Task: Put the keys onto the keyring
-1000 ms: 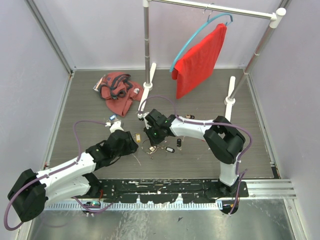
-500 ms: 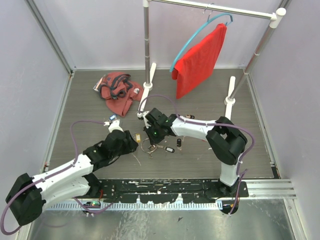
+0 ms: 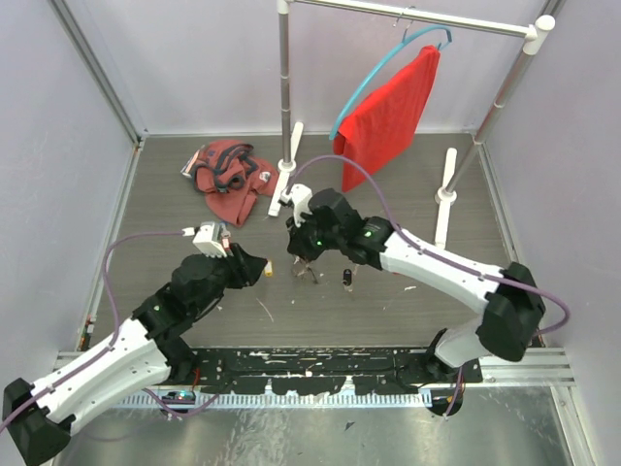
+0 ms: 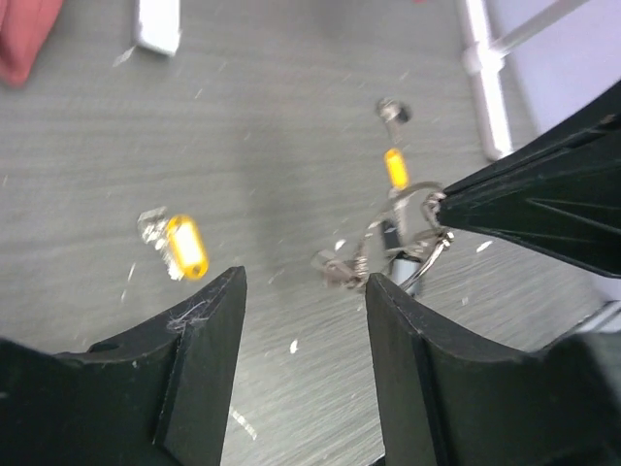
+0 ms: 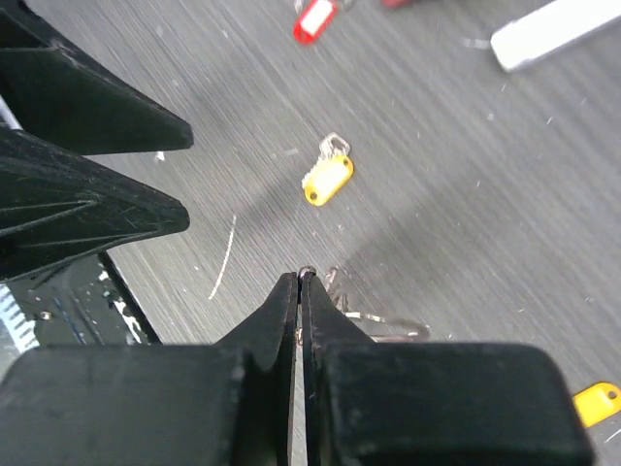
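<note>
My right gripper [image 3: 300, 249] is shut on the thin silver keyring [image 3: 305, 264] and holds it above the table; a few keys hang from it. In the right wrist view the fingertips [image 5: 301, 286] pinch the ring's wire [image 5: 383, 323]. In the left wrist view the ring [image 4: 403, 243] hangs from the right fingertip, a yellow tag [image 4: 393, 167] showing beyond it. My left gripper [image 3: 254, 267] is open and empty [image 4: 303, 320], just left of the ring. A loose yellow-tagged key [image 4: 184, 246] lies on the table, also in the right wrist view [image 5: 327, 180]. A black-tagged key [image 3: 346, 280] lies right of the ring.
A red cloth pile [image 3: 225, 175] lies at the back left. A clothes rack [image 3: 284, 87] with a red cloth [image 3: 388, 116] on a blue hanger stands behind, its white feet [image 3: 444, 184] on the table. A red-tagged key [image 5: 312, 17] lies farther off.
My right gripper has risen off the table with the keyring in it. My left arm has also risen, its open gripper now beside the ring.
</note>
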`<act>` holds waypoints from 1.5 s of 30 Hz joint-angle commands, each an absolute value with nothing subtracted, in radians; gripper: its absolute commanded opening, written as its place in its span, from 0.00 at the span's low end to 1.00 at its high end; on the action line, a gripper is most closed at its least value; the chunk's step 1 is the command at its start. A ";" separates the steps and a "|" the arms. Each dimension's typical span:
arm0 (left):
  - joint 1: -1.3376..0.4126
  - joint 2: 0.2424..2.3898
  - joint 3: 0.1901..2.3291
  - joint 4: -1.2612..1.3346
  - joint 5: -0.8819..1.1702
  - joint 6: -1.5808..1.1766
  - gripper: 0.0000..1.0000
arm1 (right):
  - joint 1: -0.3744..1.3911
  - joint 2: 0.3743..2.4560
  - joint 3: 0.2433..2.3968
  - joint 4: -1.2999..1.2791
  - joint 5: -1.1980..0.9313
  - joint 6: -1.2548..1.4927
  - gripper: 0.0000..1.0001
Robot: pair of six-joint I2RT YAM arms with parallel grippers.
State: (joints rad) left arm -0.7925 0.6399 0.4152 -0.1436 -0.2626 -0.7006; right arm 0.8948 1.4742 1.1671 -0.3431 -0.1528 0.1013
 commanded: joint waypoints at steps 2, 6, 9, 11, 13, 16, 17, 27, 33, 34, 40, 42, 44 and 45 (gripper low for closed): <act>-0.788 0.553 0.477 0.053 -0.176 -0.501 0.60 | 0.891 1.325 1.159 -0.219 -0.160 0.071 0.01; -0.788 0.560 0.537 0.122 -0.090 -0.414 0.60 | 0.891 1.234 1.156 -0.158 -0.126 0.102 0.01; -0.788 0.620 0.595 0.163 -0.040 -0.376 0.63 | 0.891 1.187 1.170 -0.116 -0.095 0.152 0.01; -0.788 0.672 0.635 0.195 -0.004 -0.356 0.68 | 0.891 1.166 1.189 -0.098 -0.095 0.175 0.01; -0.788 0.729 0.686 0.226 0.053 -0.336 0.70 | 0.892 1.146 1.208 -0.088 -0.076 0.192 0.01; -0.788 0.801 0.761 0.250 0.111 -0.316 0.71 | 0.891 1.116 1.227 -0.078 -0.023 0.222 0.01; -0.788 0.825 0.778 0.262 0.124 -0.311 0.71 | 0.891 1.103 1.229 -0.072 -0.005 0.231 0.01; -0.790 0.895 0.824 0.352 0.188 -0.335 0.74 | 0.891 1.022 1.216 -0.028 0.052 0.291 0.01; -0.792 0.944 0.853 0.395 0.230 -0.361 0.71 | 0.891 1.008 1.219 -0.018 0.035 0.297 0.01; -0.793 0.952 0.856 0.405 0.237 -0.364 0.70 | 0.890 1.008 1.220 -0.017 0.033 0.299 0.01; -0.800 0.996 0.880 0.427 0.278 -0.377 0.60 | 0.891 1.000 1.217 -0.012 0.024 0.312 0.01; -0.801 1.005 0.884 0.427 0.291 -0.380 0.57 | 0.891 0.997 1.214 -0.010 0.021 0.317 0.01; -0.803 1.009 0.883 0.428 0.294 -0.382 0.55 | 0.891 0.992 1.211 -0.006 0.020 0.320 0.01; -0.803 1.010 0.883 0.427 0.295 -0.382 0.53 | 0.891 0.990 1.209 -0.005 0.020 0.321 0.01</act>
State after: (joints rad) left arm -0.7963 1.0046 0.8471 0.3809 0.2611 -0.3759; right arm 0.8936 1.0317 1.1717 -0.0971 0.0246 0.2989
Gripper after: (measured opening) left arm 0.558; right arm 0.068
